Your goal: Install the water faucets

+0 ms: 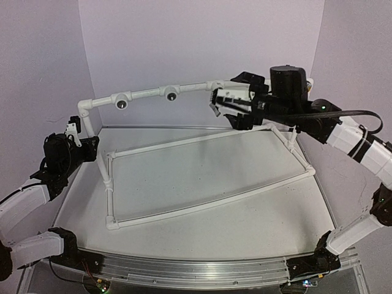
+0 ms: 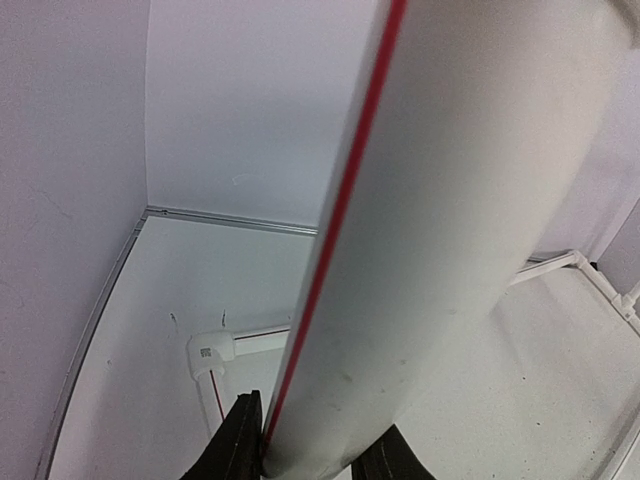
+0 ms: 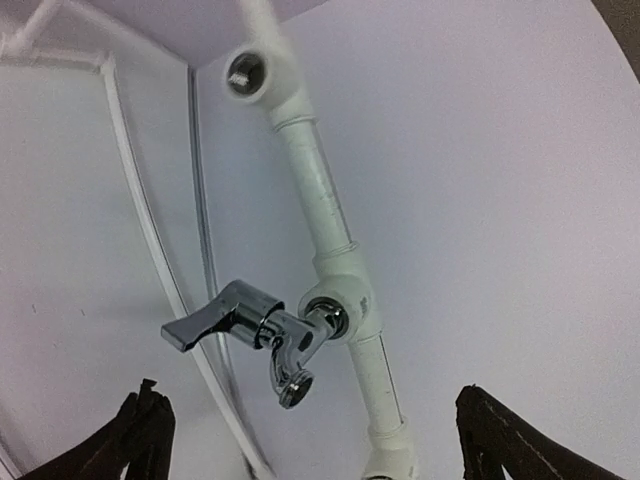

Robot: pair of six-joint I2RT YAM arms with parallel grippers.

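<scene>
On the table: pipe frame (image 1: 208, 202), left gripper (image 2: 315, 450) clamped narrow on its upright | right gripper (image 3: 320, 435) spread wide, holding nothing, facing the silver faucet (image 3: 262, 335) seated in a rail tee fitting (image 3: 345, 310) | faucet: likely rigid, weighty, slick chrome; grasp body, not lever | thread depth unseen; overhead view hides faucet

Chrome faucet (image 3: 262, 328) in pipe tee (image 3: 352, 298)
</scene>
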